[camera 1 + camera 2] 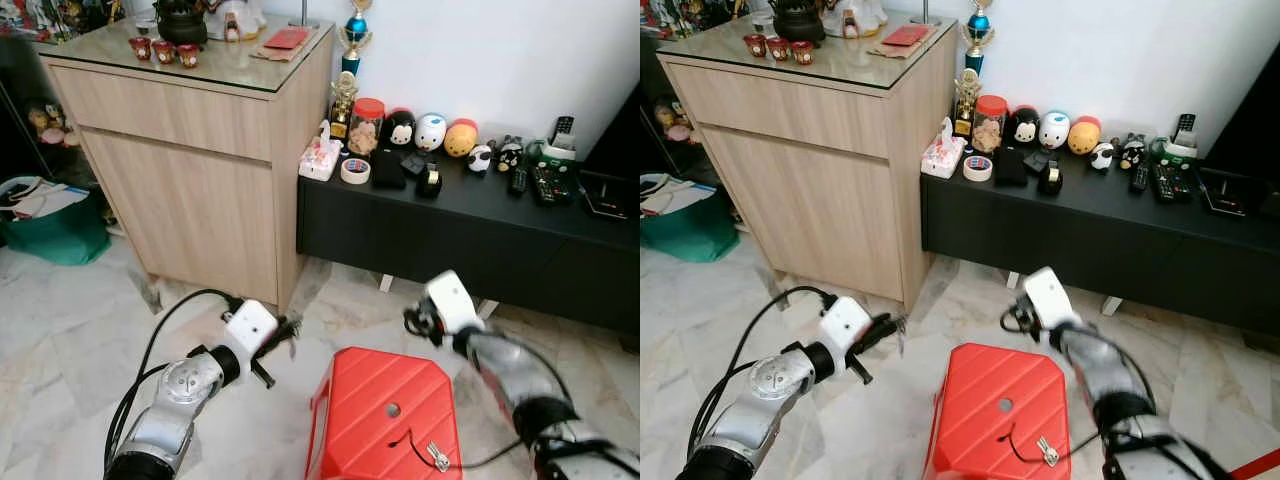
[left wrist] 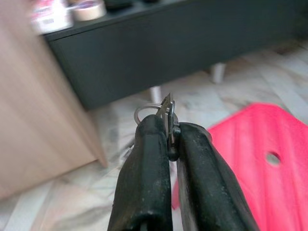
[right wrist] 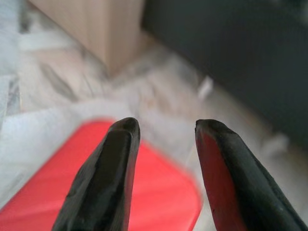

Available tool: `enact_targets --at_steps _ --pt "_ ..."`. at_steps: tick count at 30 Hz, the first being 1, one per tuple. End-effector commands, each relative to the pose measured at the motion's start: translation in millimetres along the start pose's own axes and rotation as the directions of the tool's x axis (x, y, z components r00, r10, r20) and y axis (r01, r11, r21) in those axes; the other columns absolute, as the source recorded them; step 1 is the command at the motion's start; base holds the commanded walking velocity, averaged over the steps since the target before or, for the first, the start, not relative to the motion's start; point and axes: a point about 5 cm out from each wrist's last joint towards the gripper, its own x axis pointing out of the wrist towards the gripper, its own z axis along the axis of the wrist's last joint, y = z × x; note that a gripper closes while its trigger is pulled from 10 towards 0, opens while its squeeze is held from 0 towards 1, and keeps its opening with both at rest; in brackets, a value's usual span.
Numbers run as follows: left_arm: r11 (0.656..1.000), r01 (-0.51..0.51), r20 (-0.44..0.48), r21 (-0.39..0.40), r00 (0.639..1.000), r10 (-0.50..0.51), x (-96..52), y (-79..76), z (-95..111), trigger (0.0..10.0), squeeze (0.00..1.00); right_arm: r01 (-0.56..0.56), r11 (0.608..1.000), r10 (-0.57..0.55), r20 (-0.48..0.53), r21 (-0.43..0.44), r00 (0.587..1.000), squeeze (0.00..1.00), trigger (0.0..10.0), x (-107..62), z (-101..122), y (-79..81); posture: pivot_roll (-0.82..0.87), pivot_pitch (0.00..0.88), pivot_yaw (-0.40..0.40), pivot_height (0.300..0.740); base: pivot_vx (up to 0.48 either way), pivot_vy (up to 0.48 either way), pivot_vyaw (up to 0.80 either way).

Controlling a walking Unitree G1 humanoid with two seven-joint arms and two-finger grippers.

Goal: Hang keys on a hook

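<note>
My left gripper [image 1: 287,334] is held low over the marble floor, just left of a red plastic stool [image 1: 385,415]. In the left wrist view its fingers [image 2: 149,159] are shut on a small metal key [image 2: 167,109] with a silver ring [image 2: 143,111] behind it. My right gripper [image 1: 413,322] hovers above the stool's far edge. Its two fingertips [image 3: 122,132] stand apart with nothing between them. A small bunch of keys lies on the stool's near side.
A tall wooden cabinet [image 1: 200,170] with a glass top stands ahead on the left. A low black bench [image 1: 450,235] carries figurines, a tape roll [image 1: 355,170] and remotes. A green bag [image 1: 60,232] sits at far left.
</note>
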Motion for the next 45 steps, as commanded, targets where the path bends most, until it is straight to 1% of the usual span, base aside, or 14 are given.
enact_targets --at_steps 1,2,5,10,12,13,15,20,23,30,33,38,42,45 --pt "0.995 -0.084 0.015 -0.059 0.996 0.085 -2.2 5.0 -3.1 10.0 0.00 0.079 0.994 -0.076 -0.042 0.073 0.996 0.00 10.0 -3.7 -15.8 -4.2 0.11 0.000 -0.084 0.740 0.000 0.000 0.00" --pt "0.995 -0.084 0.015 -0.059 0.996 0.085 -2.2 5.0 -3.1 10.0 0.00 0.079 0.994 -0.076 -0.042 0.073 0.996 0.00 10.0 -3.7 -15.8 -4.2 0.11 0.000 -0.084 0.740 0.000 0.000 0.00" --pt "0.956 -0.252 0.006 -0.150 0.967 0.256 -7.4 17.6 -10.8 10.0 0.00 0.193 0.956 -0.164 -0.141 0.221 0.976 0.00 10.0 -11.2 -50.2 1.6 0.11 0.000 -0.084 0.740 0.000 0.000 0.00" --pt "0.863 -0.449 -0.033 -0.230 0.890 0.454 -19.1 35.4 -25.8 10.0 0.00 0.274 0.872 -0.209 -0.199 0.405 0.957 0.00 10.0 -18.3 -77.9 17.0 0.09 0.000 -0.074 0.740 0.000 0.000 0.00" --pt "0.859 -0.454 -0.037 -0.237 0.888 0.459 -19.3 35.3 -27.0 10.0 0.00 0.266 0.879 -0.193 -0.215 0.396 0.957 0.00 10.0 -18.9 -82.1 21.7 0.09 0.000 -0.074 0.740 0.000 0.000 0.00" --pt "0.855 -0.461 -0.047 -0.238 0.885 0.464 -18.5 34.0 -29.4 10.0 0.00 0.209 0.924 -0.133 -0.244 0.319 0.961 0.00 10.0 -21.3 -92.4 33.5 0.10 0.000 -0.086 0.740 0.000 0.000 0.00" --pt "0.855 -0.460 -0.051 -0.239 0.885 0.462 -17.8 32.2 -30.8 10.0 0.00 0.188 0.938 -0.110 -0.265 0.291 0.958 0.00 10.0 -24.2 -100.3 39.2 0.10 0.000 -0.087 0.740 0.000 0.000 0.00" --pt "0.842 -0.463 -0.042 -0.277 0.881 0.471 -21.0 26.1 -34.6 10.0 0.00 0.357 0.826 -0.216 -0.339 0.435 0.915 0.00 10.0 -38.8 -122.0 26.7 0.09 0.000 -0.071 0.740 0.000 0.000 0.00" --pt "0.848 -0.450 -0.039 -0.281 0.888 0.458 -22.0 22.0 -36.0 10.0 0.00 0.402 0.798 -0.237 -0.380 0.449 0.894 0.00 10.0 -50.0 -136.6 20.1 0.09 0.000 -0.072 0.740 0.000 0.000 0.00" --pt "0.841 -0.455 -0.036 -0.292 0.884 0.466 -22.2 20.7 -37.0 10.0 0.00 0.419 0.795 -0.212 -0.446 0.439 0.870 0.00 10.0 -67.0 -159.8 19.0 0.09 0.000 -0.067 0.740 0.000 0.000 0.00" --pt "0.851 -0.435 -0.033 -0.295 0.894 0.446 -22.5 15.6 -39.2 10.0 0.00 0.456 0.758 -0.244 -0.445 0.467 0.862 0.00 10.0 -68.5 -159.9 14.6 0.09 0.000 -0.059 0.740 0.000 0.000 0.00" --pt "0.852 -0.433 -0.022 -0.296 0.894 0.447 -23.7 15.4 -38.1 10.0 0.00 0.389 0.814 -0.190 -0.436 0.430 0.880 0.00 10.0 -68.1 -160.9 19.6 0.08 0.000 -0.061 0.740 0.000 0.000 0.00" --pt "0.832 -0.455 -0.011 -0.317 0.879 0.476 -27.2 17.3 -37.3 10.0 0.00 0.385 0.810 -0.181 -0.435 0.442 0.882 0.00 10.0 -72.8 -165.8 18.5 0.08 0.000 -0.067 0.740 0.000 0.000 0.00" --pt "0.832 -0.457 -0.018 -0.313 0.879 0.477 -26.8 16.1 -40.0 10.0 0.00 0.384 0.805 -0.180 -0.430 0.453 0.885 0.00 10.0 -60.7 -154.4 26.6 0.09 0.000 -0.074 0.740 0.000 0.000 0.00"
